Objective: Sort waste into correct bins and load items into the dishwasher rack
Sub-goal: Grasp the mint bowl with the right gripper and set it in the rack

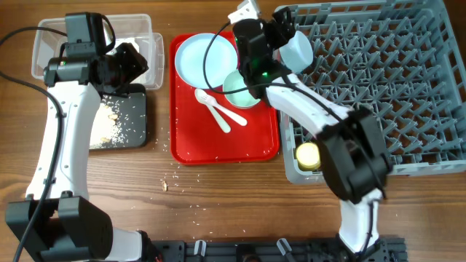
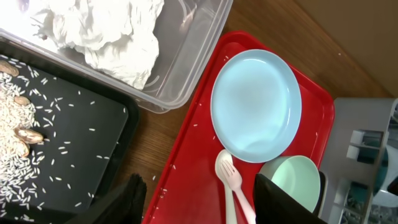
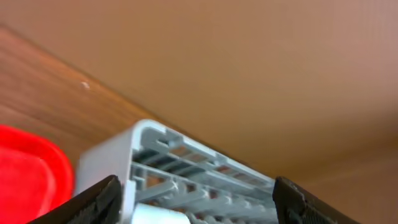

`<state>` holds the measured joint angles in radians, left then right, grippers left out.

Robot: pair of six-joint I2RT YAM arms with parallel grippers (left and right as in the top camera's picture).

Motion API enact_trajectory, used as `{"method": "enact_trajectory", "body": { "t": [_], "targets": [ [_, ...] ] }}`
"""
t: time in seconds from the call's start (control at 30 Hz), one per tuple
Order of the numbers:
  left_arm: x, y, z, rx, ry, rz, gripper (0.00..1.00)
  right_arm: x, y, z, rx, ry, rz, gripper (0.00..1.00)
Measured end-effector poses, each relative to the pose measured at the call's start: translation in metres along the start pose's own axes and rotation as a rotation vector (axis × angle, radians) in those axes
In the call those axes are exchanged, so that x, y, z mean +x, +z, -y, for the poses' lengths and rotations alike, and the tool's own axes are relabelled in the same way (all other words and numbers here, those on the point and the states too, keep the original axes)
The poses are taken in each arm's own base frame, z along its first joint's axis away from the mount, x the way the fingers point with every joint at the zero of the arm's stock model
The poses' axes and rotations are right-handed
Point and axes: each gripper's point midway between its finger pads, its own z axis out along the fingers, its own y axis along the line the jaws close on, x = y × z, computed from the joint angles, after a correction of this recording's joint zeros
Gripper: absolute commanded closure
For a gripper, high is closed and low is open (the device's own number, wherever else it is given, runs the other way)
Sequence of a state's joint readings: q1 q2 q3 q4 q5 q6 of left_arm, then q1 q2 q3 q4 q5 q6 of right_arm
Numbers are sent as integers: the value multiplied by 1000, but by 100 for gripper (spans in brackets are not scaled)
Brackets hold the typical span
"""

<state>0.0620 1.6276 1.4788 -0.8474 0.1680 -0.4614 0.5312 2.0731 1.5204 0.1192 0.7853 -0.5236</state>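
The crumpled white napkin (image 2: pixel 112 31) lies in the clear tub (image 1: pixel 44 47). Rice crumbs and beige scraps (image 2: pixel 18 124) lie in the black tray (image 1: pixel 131 124). My left gripper (image 1: pixel 135 62) (image 2: pixel 199 186) is open and empty, above the clear tub's front edge. The pale blue plate (image 1: pixel 206 58) (image 2: pixel 256 106), a mint bowl (image 1: pixel 240 91) (image 2: pixel 292 180), the white spoon (image 1: pixel 212 110) and fork (image 1: pixel 231 114) (image 2: pixel 230 180) sit on the red tray. My right gripper (image 1: pixel 280 33) (image 3: pixel 196 186) is open at the grey rack's (image 1: pixel 378 87) far left corner, next to a pale blue bowl (image 1: pixel 297 49). The yellow cup (image 1: pixel 308 154) is in the rack. The red wrapper is not in view.
The red serving tray (image 1: pixel 226 145) lies between the bins and the rack. Loose rice crumbs (image 1: pixel 166 185) are scattered on the wooden table in front of it. The right arm stretches over the rack's left side.
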Motion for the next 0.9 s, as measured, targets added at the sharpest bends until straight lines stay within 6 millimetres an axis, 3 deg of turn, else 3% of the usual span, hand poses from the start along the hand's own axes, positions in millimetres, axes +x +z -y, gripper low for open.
{"method": "enact_trajectory", "body": {
  "t": [0.03,0.17,0.23,0.33,0.43,0.6,0.7,0.8,0.9],
  "targets": [
    [0,0,0,1,0,2,44,-5,-15,-7,-130,72,9,0],
    [0,0,0,0,0,-1,43,-14,-84,-22,-556,344,-55,0],
    [0,0,0,0,0,-1,43,8,-106,-35,-663,459,-213,1],
    [0,0,0,-1,0,-2,43,59,-127,-58,-707,607,-508,15],
    [0,0,0,-1,0,-2,43,91,-127,-84,-704,713,-681,25],
    [1,0,-1,-3,-1,-6,41,120,-117,-127,-724,751,-829,42],
    [3,0,-1,-6,-2,-11,38,136,-110,-133,-720,793,-901,62],
    [3,0,-2,-6,-2,-12,37,144,-101,-132,-721,832,-936,95],
    [3,0,-2,-6,-2,-12,26,145,-104,-135,-732,831,-948,96]
  ]
}}
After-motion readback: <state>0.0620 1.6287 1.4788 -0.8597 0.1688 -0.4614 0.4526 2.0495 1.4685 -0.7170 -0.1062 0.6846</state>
